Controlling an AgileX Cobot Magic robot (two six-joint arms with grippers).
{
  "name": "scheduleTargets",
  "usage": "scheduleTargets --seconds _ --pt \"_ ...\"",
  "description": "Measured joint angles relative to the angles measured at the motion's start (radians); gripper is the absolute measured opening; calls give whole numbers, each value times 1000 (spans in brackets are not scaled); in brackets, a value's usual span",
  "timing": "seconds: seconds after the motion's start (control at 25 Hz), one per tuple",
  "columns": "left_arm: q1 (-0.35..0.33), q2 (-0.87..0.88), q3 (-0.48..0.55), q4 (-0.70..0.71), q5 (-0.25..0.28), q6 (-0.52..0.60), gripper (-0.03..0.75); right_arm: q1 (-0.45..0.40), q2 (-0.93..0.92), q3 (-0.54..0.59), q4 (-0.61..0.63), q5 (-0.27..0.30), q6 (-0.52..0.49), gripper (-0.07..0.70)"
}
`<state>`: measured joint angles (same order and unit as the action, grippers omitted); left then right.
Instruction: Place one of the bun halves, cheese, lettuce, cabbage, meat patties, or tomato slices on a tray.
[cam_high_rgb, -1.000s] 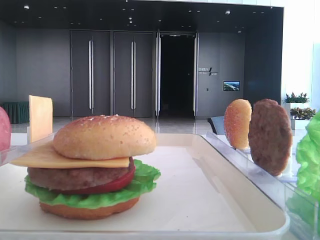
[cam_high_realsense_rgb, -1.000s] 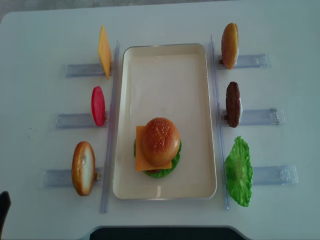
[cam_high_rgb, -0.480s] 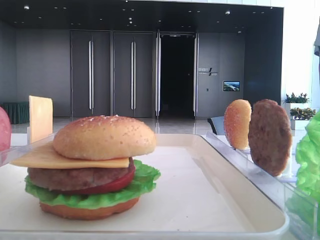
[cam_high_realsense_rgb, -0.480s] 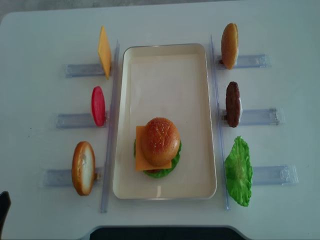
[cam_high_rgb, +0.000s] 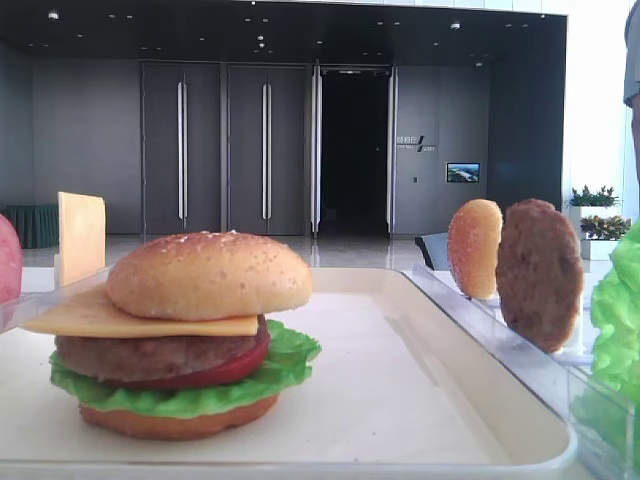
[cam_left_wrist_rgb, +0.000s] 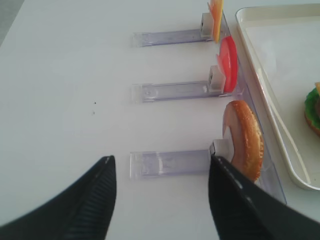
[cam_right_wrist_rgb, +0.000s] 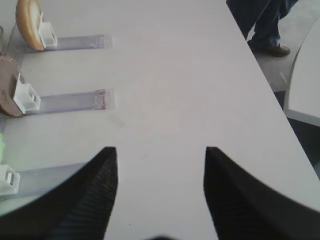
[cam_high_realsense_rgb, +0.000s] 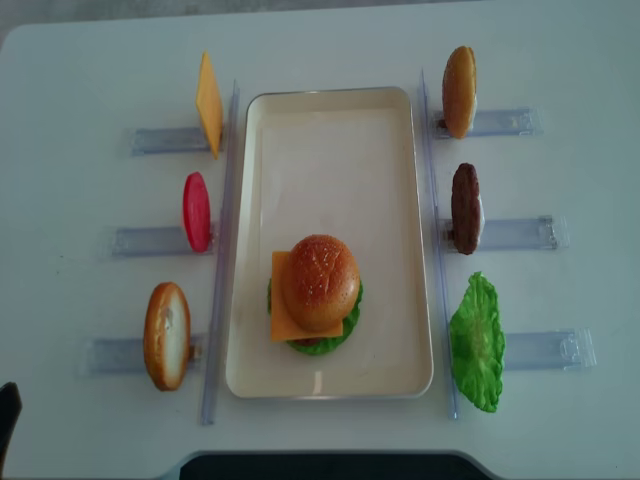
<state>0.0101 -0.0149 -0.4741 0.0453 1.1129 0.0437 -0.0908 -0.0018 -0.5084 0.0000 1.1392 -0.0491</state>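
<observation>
On the cream-white tray (cam_high_realsense_rgb: 330, 100) stands a stacked burger, topped by the domed bun half (cam_high_realsense_rgb: 320, 282) (cam_high_rgb: 208, 274) over cheese (cam_high_rgb: 100, 315), a meat patty (cam_high_rgb: 150, 355), a tomato slice (cam_high_rgb: 238, 366) and lettuce (cam_high_rgb: 290, 355). My left gripper (cam_left_wrist_rgb: 161, 159) is open and empty over bare table, just left of an upright bun half (cam_left_wrist_rgb: 245, 140). Beyond that bun stand a tomato slice (cam_left_wrist_rgb: 229, 62) and cheese (cam_left_wrist_rgb: 216, 17). My right gripper (cam_right_wrist_rgb: 160, 149) is open and empty, right of a racked patty (cam_right_wrist_rgb: 6, 92) and bun (cam_right_wrist_rgb: 29, 22).
Clear plastic racks flank the tray, holding cheese (cam_high_realsense_rgb: 208, 103), tomato (cam_high_realsense_rgb: 196, 211) and a bun (cam_high_realsense_rgb: 166, 335) on the left, and a bun (cam_high_realsense_rgb: 459, 91), patty (cam_high_realsense_rgb: 465, 208) and lettuce (cam_high_realsense_rgb: 476, 342) on the right. A person's legs (cam_right_wrist_rgb: 265, 25) stand past the table's right edge.
Nothing on the table has moved. A person's edge has come into the far right of the exterior high view.
</observation>
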Motion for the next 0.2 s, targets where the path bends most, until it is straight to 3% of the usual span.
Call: scheduleTargets --seconds 0.2 --pt "0 0 0 0 0 0 452 0 -6 1 0 -3 -1 373"
